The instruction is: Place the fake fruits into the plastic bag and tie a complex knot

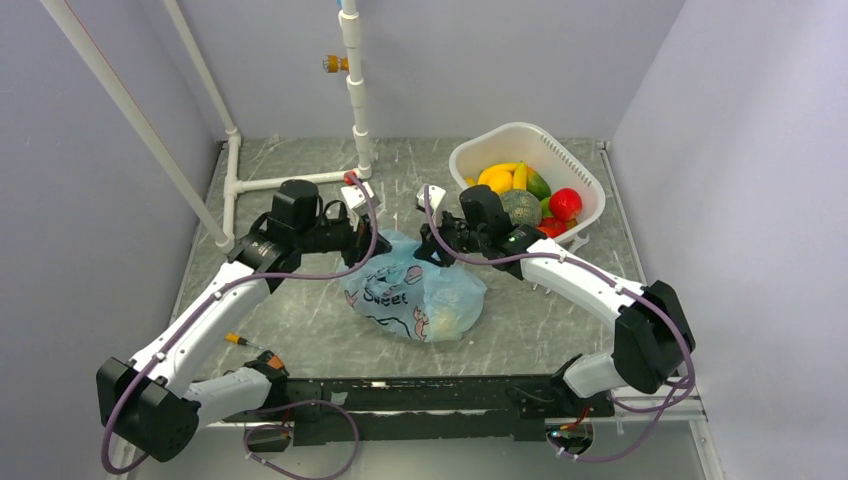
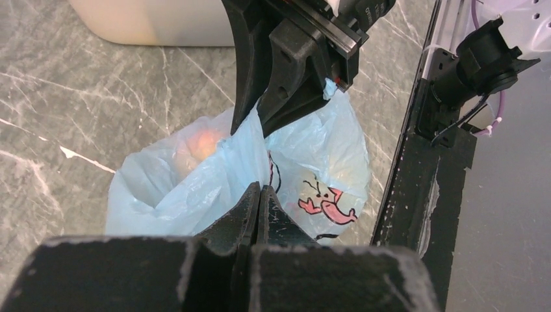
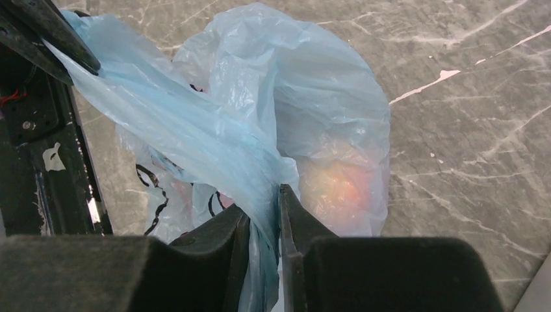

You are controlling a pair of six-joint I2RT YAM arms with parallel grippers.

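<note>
The light-blue plastic bag lies on the table's middle, with a peach-orange fruit glowing through its film; the fruit also shows in the left wrist view. My left gripper is shut on a strip of bag film at the bag's top left. My right gripper is slightly open around the same stretched film at the bag's top right. The film runs taut between the two grippers, which sit close together. No finished knot shows. More fake fruits, a yellow one, a green melon and a red one, lie in the basket.
The white slotted basket stands at the back right, just behind my right arm. A white pipe frame rises at the back and left. A black rail runs along the near edge. A small orange-handled tool lies near the left arm.
</note>
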